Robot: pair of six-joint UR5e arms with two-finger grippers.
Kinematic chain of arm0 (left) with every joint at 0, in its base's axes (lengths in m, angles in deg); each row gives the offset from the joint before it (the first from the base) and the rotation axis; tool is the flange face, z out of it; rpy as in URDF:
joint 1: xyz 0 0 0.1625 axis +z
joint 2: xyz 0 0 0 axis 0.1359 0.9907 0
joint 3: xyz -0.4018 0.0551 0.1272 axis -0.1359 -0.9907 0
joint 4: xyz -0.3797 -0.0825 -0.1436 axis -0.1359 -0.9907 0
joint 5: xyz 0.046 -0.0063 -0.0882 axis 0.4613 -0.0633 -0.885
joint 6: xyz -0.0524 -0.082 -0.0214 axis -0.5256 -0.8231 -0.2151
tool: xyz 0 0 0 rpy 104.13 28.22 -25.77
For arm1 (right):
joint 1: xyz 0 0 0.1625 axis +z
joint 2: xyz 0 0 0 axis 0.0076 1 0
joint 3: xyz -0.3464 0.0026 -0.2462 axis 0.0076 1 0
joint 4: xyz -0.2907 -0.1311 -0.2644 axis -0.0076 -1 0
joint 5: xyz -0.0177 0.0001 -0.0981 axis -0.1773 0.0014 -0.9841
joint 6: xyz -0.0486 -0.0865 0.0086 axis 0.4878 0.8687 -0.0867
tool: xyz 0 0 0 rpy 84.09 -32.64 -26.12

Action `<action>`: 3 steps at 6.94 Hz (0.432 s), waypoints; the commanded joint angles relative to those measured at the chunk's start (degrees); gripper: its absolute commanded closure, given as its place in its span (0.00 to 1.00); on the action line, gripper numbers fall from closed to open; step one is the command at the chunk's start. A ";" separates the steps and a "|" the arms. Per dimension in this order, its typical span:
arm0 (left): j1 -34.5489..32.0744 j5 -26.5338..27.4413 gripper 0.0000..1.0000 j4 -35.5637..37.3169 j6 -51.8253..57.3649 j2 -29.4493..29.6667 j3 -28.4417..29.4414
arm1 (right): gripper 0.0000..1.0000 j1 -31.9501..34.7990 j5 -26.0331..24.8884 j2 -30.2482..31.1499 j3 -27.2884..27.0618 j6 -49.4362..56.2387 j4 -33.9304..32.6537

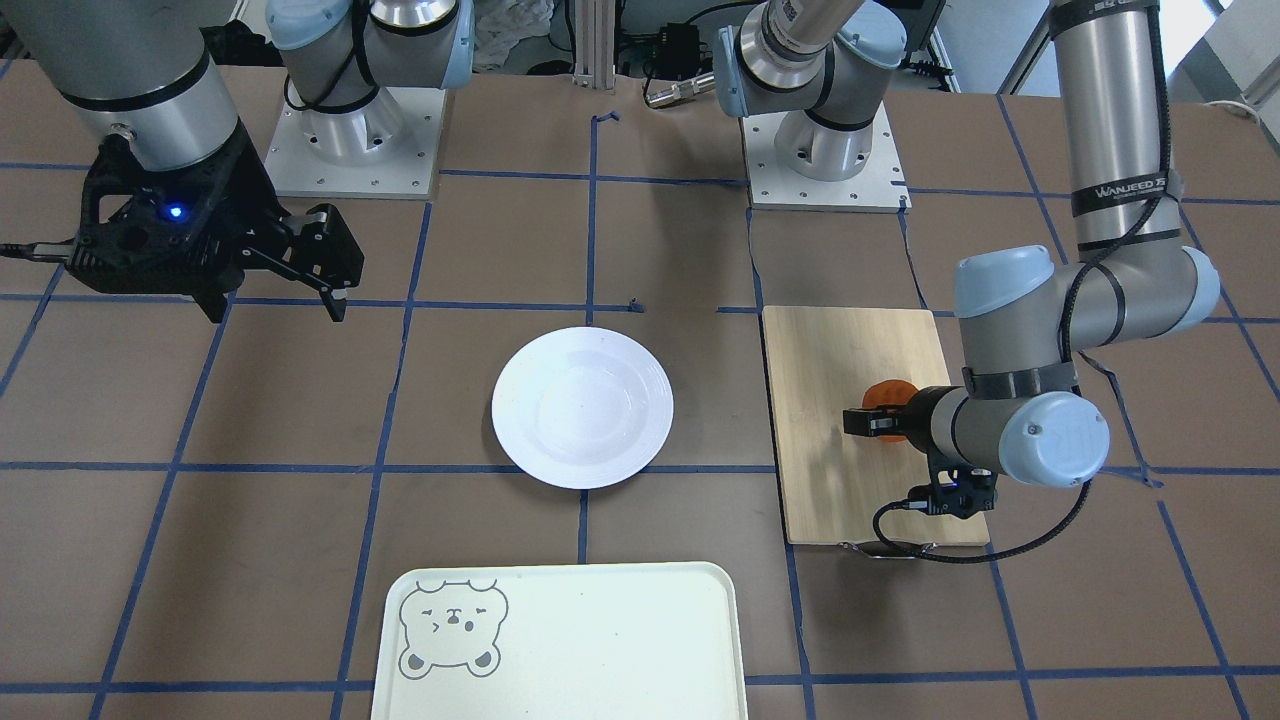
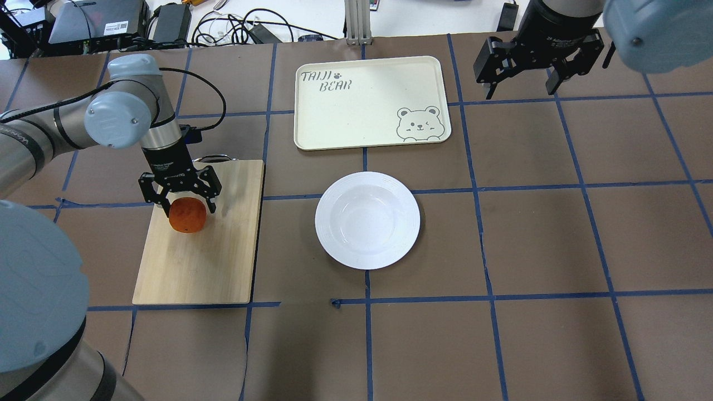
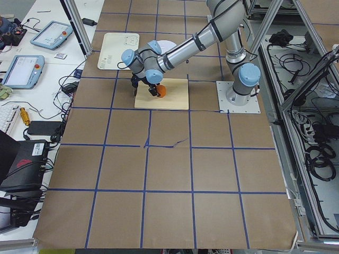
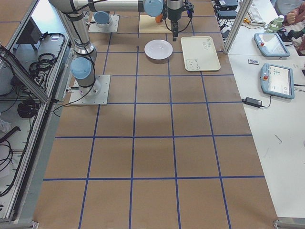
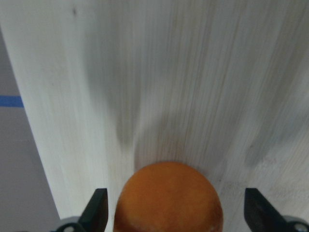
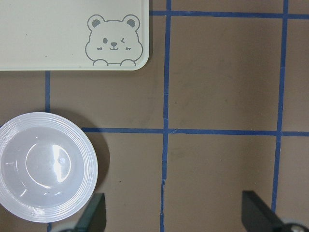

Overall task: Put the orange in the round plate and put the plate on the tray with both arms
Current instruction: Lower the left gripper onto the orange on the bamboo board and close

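Observation:
The orange (image 2: 187, 215) rests on a bamboo cutting board (image 2: 211, 262) at the table's left. My left gripper (image 2: 188, 210) points down over it, open, with a finger on each side of the orange (image 5: 169, 198) and a small gap at both. The white round plate (image 2: 328, 234) stands empty at mid-table. Beyond it lies the cream tray (image 2: 356, 100) with its bear face, also empty. My right gripper (image 2: 521, 89) hangs open and high, to the right of the tray, with nothing between its fingers (image 6: 256, 212).
Brown paper with blue tape lines covers the table. The cutting board (image 1: 840, 360) has a metal handle at its far end. Both arm bases (image 1: 350, 140) are bolted at the robot's edge. Cables and devices lie past the table's far edge.

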 commanded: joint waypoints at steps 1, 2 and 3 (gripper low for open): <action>0.81 -0.98 0.83 -1.55 -0.10 -0.09 0.26 | 0.00 0.00 0.00 -0.01 -0.04 -0.02 0.00; 0.72 -0.98 1.00 -1.20 -0.54 -0.62 0.61 | 0.00 0.00 0.00 -0.01 -0.04 0.07 0.00; -0.32 -1.50 1.00 -1.37 -1.24 -1.58 2.79 | 0.00 0.00 0.00 -0.01 -0.04 -0.02 0.00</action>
